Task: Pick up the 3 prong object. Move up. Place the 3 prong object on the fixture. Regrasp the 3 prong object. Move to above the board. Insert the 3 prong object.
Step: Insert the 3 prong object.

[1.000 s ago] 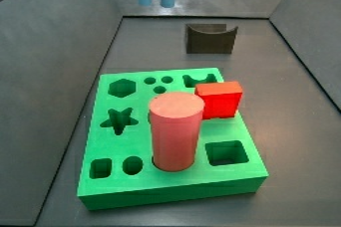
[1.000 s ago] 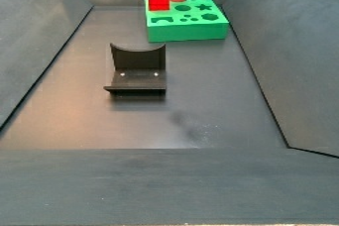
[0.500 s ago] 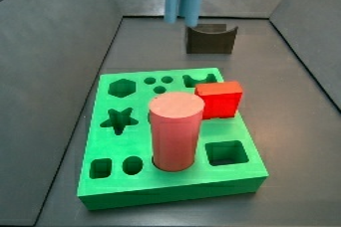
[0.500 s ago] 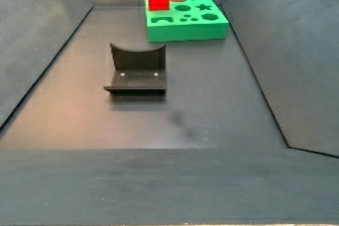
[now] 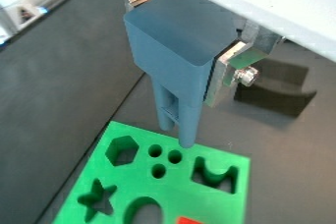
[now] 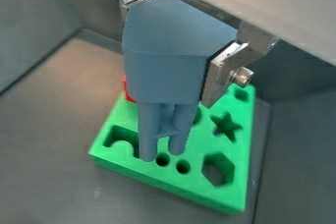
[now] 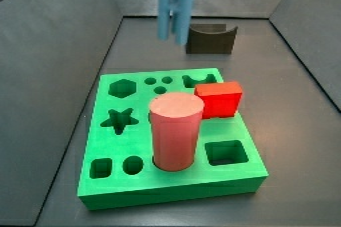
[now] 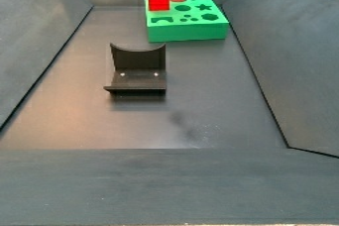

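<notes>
3 prong object (image 5: 178, 56): grey-blue piece, pointed body up, prongs down, hanging in the air over the far part of the board; in a side view (image 7: 174, 2) now sits further toward the board than half a second ago, when it was nearer the fixture

Gripper (image 6: 178, 31): above the board's far edge, silver fingers (image 5: 231, 63) clamped on the piece's body; only the piece shows in a side view, gripper out of frame

Board (image 7: 120, 156): green slab with cut-out holes; prong tips point toward the trio of small round holes (image 6: 161, 155), not yet in them

Pink cylinder (image 7: 176, 131): upright in the board, near side

Red cube (image 7: 220, 99): resting on the board beside the cylinder

Fixture (image 8: 135, 71): empty, well apart from the board; also seen beyond the piece (image 5: 273, 85)

Change: piece carried from over the fixture side toward the board

Meaning: regrasp judged done; move above the board nearly complete, lining up and insertion left
</notes>
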Motion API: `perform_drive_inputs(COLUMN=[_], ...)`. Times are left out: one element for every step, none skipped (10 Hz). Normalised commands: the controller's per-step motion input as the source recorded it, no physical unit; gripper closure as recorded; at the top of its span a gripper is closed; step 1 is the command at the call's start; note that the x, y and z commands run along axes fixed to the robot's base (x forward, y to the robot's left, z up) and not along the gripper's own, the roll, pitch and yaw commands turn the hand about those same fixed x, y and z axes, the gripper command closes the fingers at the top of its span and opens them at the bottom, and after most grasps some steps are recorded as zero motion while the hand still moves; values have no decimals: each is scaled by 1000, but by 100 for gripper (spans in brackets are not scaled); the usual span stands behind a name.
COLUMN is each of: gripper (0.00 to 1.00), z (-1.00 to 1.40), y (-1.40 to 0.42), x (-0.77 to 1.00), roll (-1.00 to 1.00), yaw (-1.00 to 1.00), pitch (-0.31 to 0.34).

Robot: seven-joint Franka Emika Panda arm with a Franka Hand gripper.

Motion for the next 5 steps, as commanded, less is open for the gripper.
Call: perform_drive_inputs(gripper=[100,100,100,100,100], z=[-400,-269,-123,-326,-223], y=[0,0,0,-154,-51], x=[-320,-380,-260,-177,-123], roll=[-80,-104,-127,-106,-107], yaw=[-843,-749,-666,-740,-597], pitch=[-93,-51,-67,-103,-134])
